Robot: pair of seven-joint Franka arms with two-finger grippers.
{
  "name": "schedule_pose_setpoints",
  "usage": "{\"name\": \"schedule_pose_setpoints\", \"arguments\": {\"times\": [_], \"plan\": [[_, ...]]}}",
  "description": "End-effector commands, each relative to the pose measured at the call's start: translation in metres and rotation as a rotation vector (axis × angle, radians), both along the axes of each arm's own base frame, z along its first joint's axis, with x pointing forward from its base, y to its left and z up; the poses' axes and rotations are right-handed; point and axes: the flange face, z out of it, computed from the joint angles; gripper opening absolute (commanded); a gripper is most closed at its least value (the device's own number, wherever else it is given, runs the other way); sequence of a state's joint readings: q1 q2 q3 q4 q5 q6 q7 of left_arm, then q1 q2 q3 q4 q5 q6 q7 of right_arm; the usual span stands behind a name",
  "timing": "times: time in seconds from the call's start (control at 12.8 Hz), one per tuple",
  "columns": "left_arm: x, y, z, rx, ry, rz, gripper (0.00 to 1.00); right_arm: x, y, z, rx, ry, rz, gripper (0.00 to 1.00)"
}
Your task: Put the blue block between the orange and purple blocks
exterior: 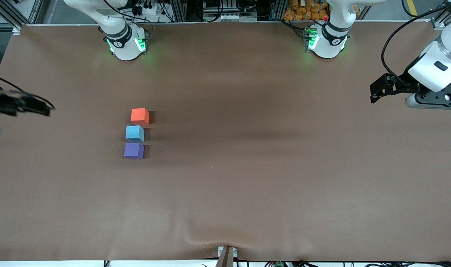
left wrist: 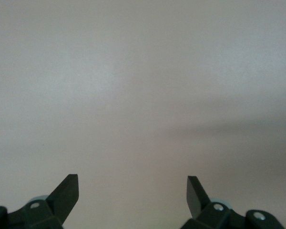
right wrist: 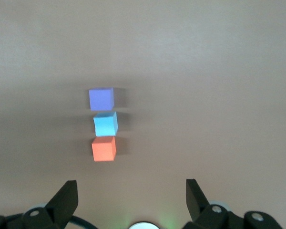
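The orange block, the blue block and the purple block stand in a close row on the brown table, toward the right arm's end. The blue one is in the middle, the orange one farthest from the front camera and the purple one nearest. The right wrist view shows the same row: purple, blue slightly turned, orange. My right gripper is open and empty, high up at its end of the table. My left gripper is open and empty over its own end.
The brown cloth covers the whole table and has a wrinkle near a metal bracket at the front edge. Both arm bases stand along the back edge.
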State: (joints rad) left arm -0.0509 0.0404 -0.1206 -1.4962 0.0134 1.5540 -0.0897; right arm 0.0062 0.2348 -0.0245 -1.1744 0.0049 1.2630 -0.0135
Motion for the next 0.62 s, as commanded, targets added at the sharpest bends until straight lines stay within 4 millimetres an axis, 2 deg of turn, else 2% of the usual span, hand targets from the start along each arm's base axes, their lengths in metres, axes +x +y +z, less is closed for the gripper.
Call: {"name": "schedule_pose_setpoints", "arguments": {"times": [0.0,0.16,0.31,0.39,0.55], "plan": [[-0.007,0.003,0.004,0.001,-0.004,-0.009,1.0,-0.058,0.016,0.039,-0.04,-0.04,0.027,1.0],[-0.007,0.003,0.004,0.001,-0.004,-0.009,1.0,-0.078,0.009,0.028,-0.042,-0.08,0.02,1.0],[-0.007,0.003,0.004,0.001,-0.004,-0.009,1.0,-0.08,0.006,0.012,-0.041,-0.104,0.027,1.0],[-0.007,0.003,0.004,0.001,-0.004,-0.009,1.0,-0.079,-0.001,0.012,-0.041,-0.107,0.015,1.0],[-0.007,0.004,0.004,0.001,-0.004,-0.007,1.0,-0.077,0.0,0.014,-0.041,-0.113,0.016,1.0]]}}
